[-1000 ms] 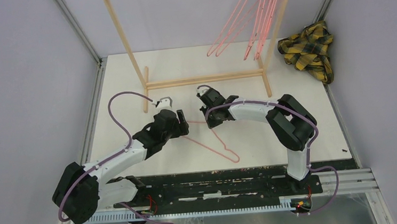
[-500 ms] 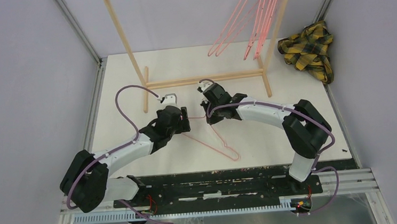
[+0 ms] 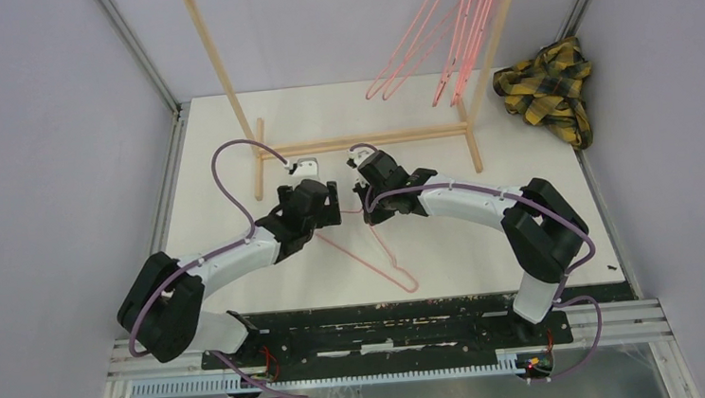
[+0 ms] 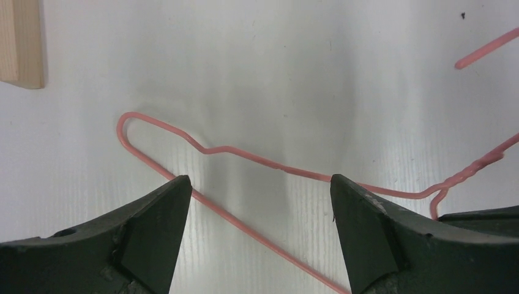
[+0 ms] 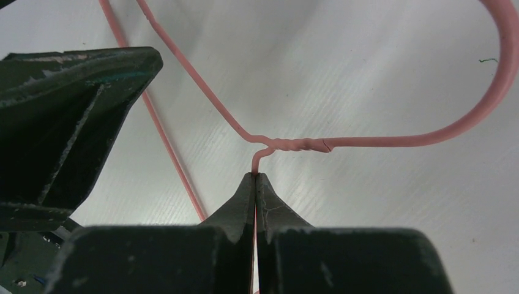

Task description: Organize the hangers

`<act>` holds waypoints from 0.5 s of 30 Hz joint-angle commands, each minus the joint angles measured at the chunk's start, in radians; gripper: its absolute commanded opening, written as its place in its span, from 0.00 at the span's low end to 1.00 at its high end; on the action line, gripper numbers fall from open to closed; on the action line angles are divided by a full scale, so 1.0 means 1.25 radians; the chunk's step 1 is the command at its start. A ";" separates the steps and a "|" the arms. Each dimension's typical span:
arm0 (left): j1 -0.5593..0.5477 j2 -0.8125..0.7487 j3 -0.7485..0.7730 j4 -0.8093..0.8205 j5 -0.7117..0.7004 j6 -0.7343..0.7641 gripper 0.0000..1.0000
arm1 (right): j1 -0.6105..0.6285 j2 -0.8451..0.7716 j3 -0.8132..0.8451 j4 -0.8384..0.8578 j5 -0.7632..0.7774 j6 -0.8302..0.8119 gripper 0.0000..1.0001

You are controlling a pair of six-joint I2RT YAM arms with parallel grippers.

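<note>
One pink wire hanger (image 3: 361, 263) lies across the white table between the two arms. My right gripper (image 5: 255, 176) is shut on its wire just below the twisted neck (image 5: 294, 145), and the hook (image 5: 492, 92) curves off to the right. My left gripper (image 4: 260, 184) stands wide open just above the hanger's shoulder wire (image 4: 245, 153), with nothing between its fingers. From above, the left gripper (image 3: 335, 203) and the right gripper (image 3: 364, 206) sit close together, tips facing. Several more hangers (image 3: 455, 34) hang on the wooden rack.
The light wooden rack (image 3: 363, 142) stands across the back of the table, its foot (image 4: 21, 43) near my left gripper. A yellow-black plaid cloth (image 3: 548, 79) lies crumpled at the back right corner. Metal rails run along both sides of the table.
My left arm has reached further toward the rack and its jaws have opened wider. My right gripper, still shut on the hanger, has risen a little.
</note>
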 commanded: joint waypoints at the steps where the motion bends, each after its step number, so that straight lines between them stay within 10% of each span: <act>1: 0.001 0.018 0.096 -0.067 -0.020 -0.107 0.90 | 0.006 -0.004 0.014 0.024 -0.011 0.005 0.01; 15: 0.001 -0.092 0.016 -0.080 0.122 -0.608 0.92 | 0.006 -0.030 0.003 0.034 -0.006 -0.001 0.01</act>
